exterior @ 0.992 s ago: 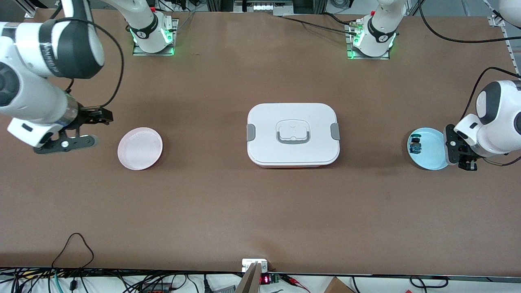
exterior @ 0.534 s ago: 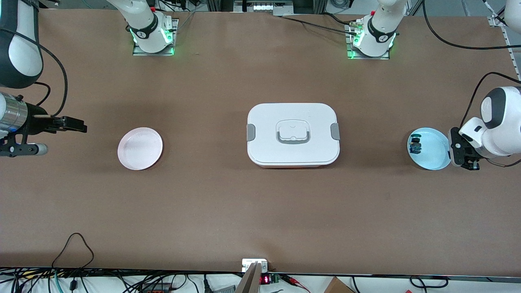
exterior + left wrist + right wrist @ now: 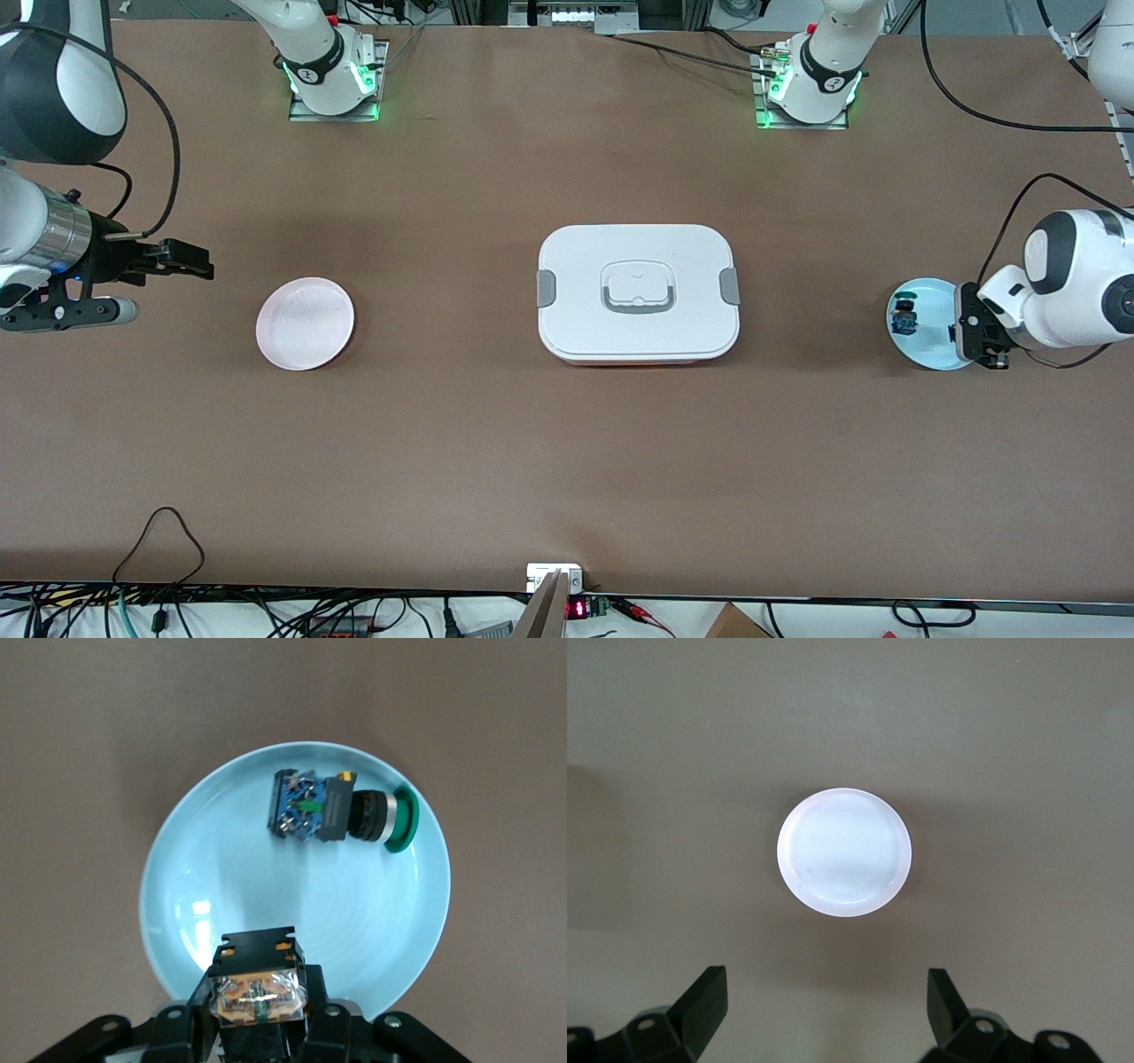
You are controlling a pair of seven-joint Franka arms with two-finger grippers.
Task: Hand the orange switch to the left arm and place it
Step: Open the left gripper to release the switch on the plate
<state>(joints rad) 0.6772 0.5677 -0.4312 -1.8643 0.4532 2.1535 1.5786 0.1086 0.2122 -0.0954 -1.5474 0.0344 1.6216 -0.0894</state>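
At the front view's right edge the left gripper [image 3: 257, 1028] pinches the orange switch [image 3: 258, 992] over the blue plate [image 3: 930, 341], while the right gripper [image 3: 824, 1010], spread wide, hangs at left beside the pink plate [image 3: 305, 323], the box [image 3: 638, 292] at centre.

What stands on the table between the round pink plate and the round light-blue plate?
The front view shows the white lidded plastic box between pink plate and blue plate.
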